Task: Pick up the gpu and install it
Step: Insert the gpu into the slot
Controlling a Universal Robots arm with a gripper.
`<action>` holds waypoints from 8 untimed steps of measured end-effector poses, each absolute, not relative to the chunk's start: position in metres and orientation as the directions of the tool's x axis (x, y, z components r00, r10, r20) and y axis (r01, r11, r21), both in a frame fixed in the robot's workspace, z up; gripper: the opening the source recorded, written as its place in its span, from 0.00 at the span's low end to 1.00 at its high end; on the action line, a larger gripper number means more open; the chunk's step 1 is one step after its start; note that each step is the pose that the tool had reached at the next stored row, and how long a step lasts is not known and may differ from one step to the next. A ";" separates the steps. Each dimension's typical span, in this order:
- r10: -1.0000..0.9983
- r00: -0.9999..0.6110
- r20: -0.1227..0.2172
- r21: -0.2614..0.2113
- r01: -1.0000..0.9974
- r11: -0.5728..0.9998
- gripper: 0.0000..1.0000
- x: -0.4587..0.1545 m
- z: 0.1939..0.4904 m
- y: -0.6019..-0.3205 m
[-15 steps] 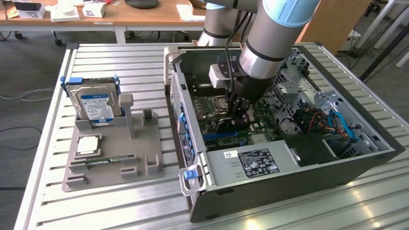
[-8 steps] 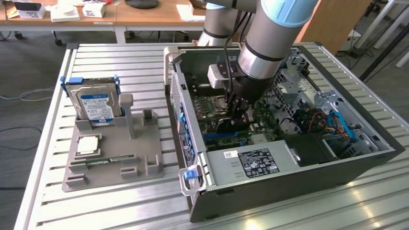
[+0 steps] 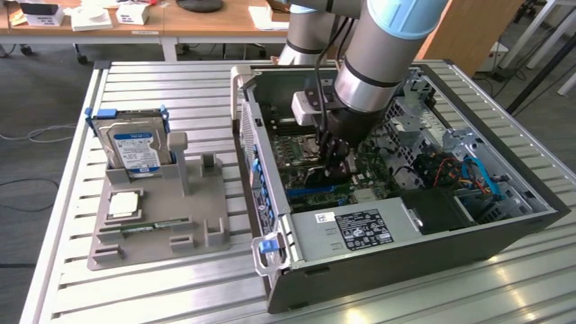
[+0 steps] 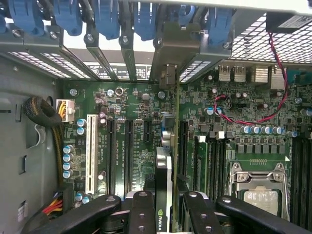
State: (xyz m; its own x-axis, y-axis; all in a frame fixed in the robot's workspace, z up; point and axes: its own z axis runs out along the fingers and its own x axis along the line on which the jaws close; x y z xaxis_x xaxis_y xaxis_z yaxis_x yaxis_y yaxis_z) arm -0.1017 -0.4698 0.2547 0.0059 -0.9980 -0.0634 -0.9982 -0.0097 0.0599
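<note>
Pinching the gpu edge-on above the motherboard, the gripper holds what looks a light, stiff, fragile card, best gripped by its edges.

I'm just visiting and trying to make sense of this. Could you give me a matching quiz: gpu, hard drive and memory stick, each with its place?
Things:
1 gpu
2 hard drive
3 memory stick

Places:
A upright in the grey stand
B lying flat on the grey stand
C in the gripper, inside the case

Pairs: 1-C, 2-A, 3-B
</note>
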 end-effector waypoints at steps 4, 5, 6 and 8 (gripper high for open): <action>-0.998 0.006 -0.063 0.060 -0.998 -0.010 0.27 -0.102 0.255 -0.470; -0.998 0.006 -0.063 0.060 -0.998 -0.010 0.27 -0.102 0.255 -0.470; -0.998 0.006 -0.063 0.060 -0.998 -0.010 0.27 -0.102 0.255 -0.470; -0.998 0.006 -0.063 0.060 -0.998 -0.010 0.27 -0.102 0.255 -0.470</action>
State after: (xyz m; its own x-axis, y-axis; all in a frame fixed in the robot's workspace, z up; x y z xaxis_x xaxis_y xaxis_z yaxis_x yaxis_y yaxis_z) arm -0.1016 -0.4699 0.2546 0.0060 -0.9980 -0.0634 -0.9982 -0.0098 0.0598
